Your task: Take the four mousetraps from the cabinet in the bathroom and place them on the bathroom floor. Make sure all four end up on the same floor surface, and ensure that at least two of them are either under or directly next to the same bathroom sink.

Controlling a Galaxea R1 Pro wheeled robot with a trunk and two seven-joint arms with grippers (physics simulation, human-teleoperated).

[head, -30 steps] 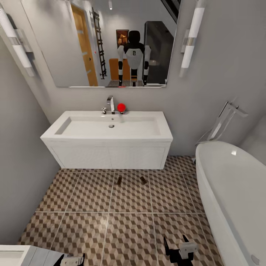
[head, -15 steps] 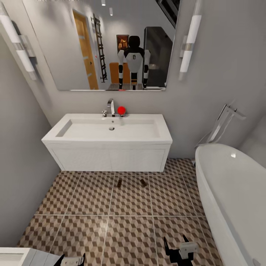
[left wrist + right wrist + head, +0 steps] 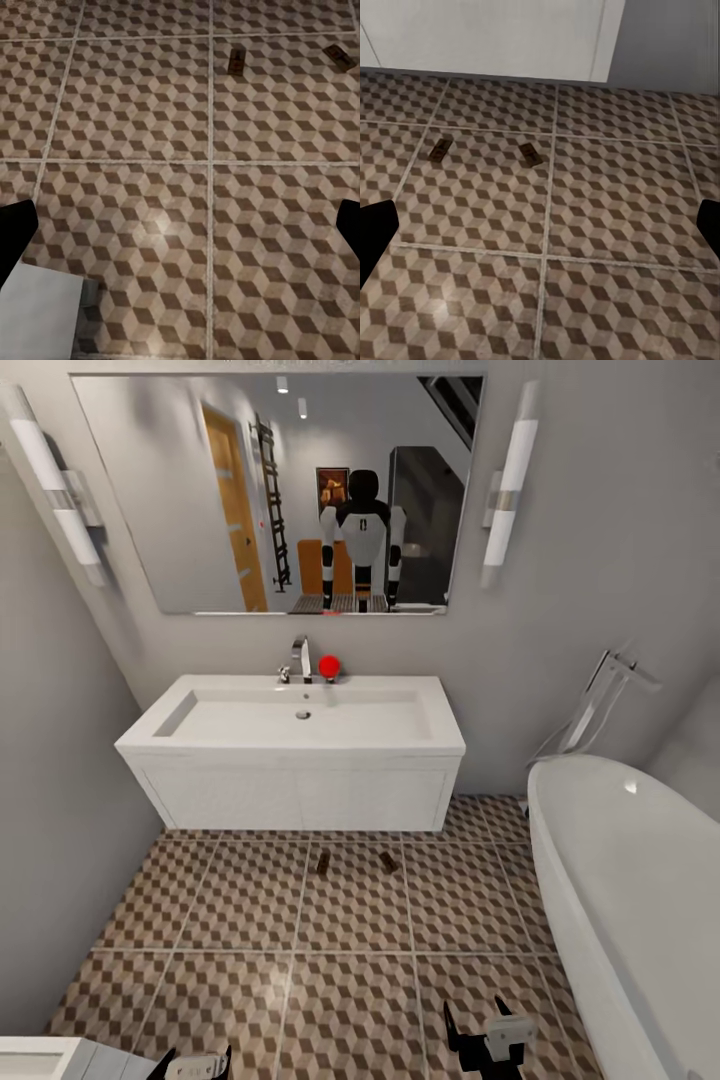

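Both sets of jaws stand wide apart with nothing between them: the left gripper (image 3: pixel 193 1066) and the right gripper (image 3: pixel 487 1041) hang low over the bathroom floor (image 3: pixel 250 900), their dark fingertips just showing at the edges of each wrist view. The arms are held down and forward, the right gripper reaching a little farther ahead than the left.

Along the right side runs the white bathtub (image 3: pixel 625 880), with a chrome floor-standing tap (image 3: pixel 605 695) behind it. On the wall ahead hangs a broad mirror (image 3: pixel 280 490) flanked by two tube lights; in it stands the robot's own reflection (image 3: pixel 362 535), white and black. Below the mirror is the bathroom sink (image 3: pixel 295 755), a white wall-hung block with a chrome tap (image 3: pixel 300 657) and a small red ball (image 3: pixel 328 665) beside it.

Two mousetraps lie on the tiles just in front of the sink, near each other but apart: one mousetrap (image 3: pixel 322 861) to the left, the other mousetrap (image 3: pixel 387 861) to its right, set at an angle. A corner of a small white unit (image 3: pixel 40 1058) shows by the left gripper. No writing can be read anywhere.
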